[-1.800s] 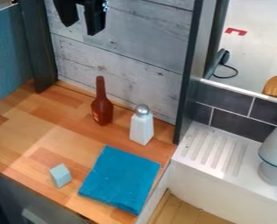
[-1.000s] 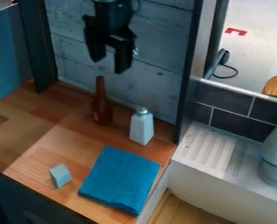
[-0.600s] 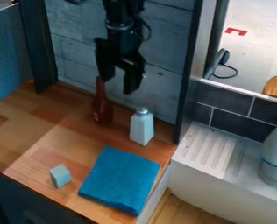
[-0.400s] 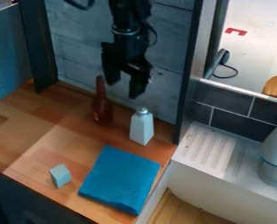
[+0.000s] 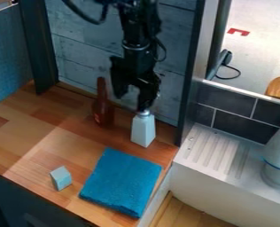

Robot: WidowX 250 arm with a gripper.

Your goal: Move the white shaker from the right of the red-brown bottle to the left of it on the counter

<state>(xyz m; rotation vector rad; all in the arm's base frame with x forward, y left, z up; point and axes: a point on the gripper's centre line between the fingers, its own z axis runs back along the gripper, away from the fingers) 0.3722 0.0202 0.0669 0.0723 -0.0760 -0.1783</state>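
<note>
The black gripper [image 5: 131,103] hangs open in front of the grey plank wall, above the back of the wooden counter. Its right finger overlaps the top of the white shaker [image 5: 143,130], which stands upright; whether they touch I cannot tell. Just left of the gripper stands a dark red bottle [image 5: 103,108], upright. A folded blue cloth [image 5: 122,182] lies flat nearer the counter's front. To the cloth's left is a small pale blue block [image 5: 60,178].
A dark upright post [image 5: 192,88] bounds the counter's right side. Beyond it are a white ribbed drainer [image 5: 213,151] and a grey-white object [image 5: 278,162]. Another dark post [image 5: 39,48] stands at the back left. The wooden counter [image 5: 24,137] extends left.
From the top edge, the gripper has come down and to the right, closer to the shaker. The bottle, shaker, cloth and block have stayed where they were.
</note>
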